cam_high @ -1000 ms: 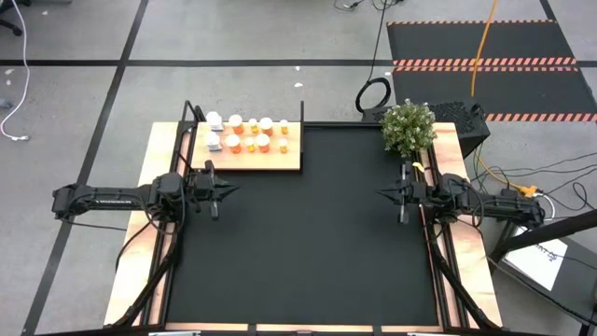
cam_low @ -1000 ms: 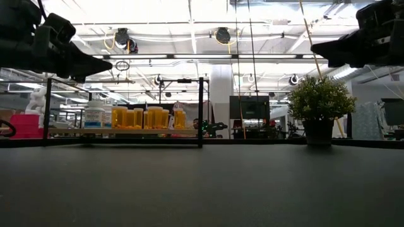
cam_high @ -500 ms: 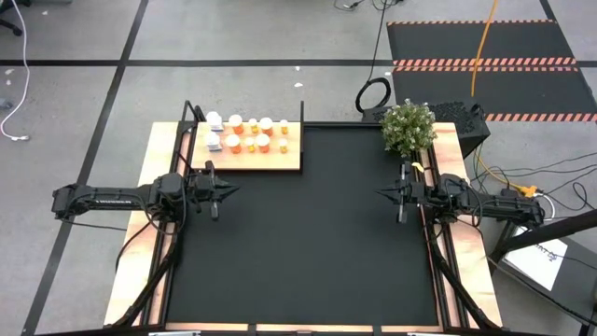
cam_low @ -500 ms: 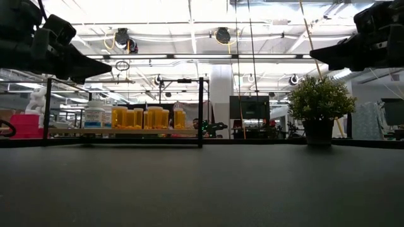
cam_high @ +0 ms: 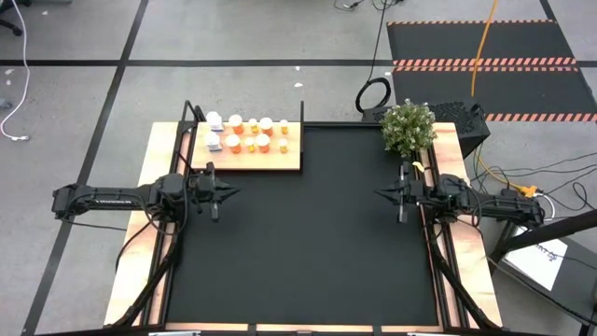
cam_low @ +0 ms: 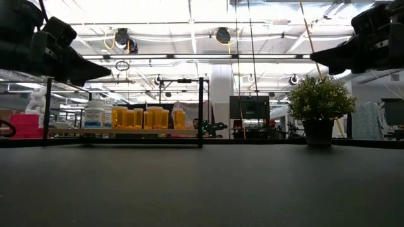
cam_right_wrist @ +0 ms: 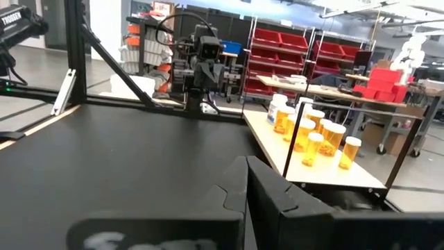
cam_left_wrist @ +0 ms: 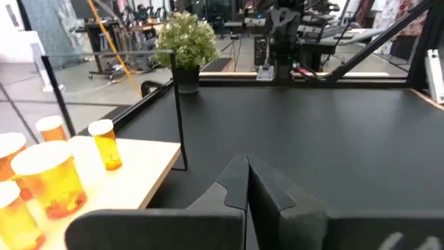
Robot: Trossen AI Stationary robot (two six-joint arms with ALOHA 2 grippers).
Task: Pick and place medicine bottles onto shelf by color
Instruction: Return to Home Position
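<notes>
Symmetrically, left claw (cam_high: 232, 191), right claw (cam_high: 378, 193), pinched, level.

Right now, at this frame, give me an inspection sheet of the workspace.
Surface: black mat, no bottles on it.
Job's things: medicine bottles all upright on the shelf, far left corner; two white ones at its left end, orange ones beside them.
Clutter: potted plant, far right corner.
Grippers: left claw shut, empty, over the mat's left side; right claw shut, empty, over its right side.
Cables: orange cable and black coil on the floor.
Surroundings: striped floor mat.
</notes>
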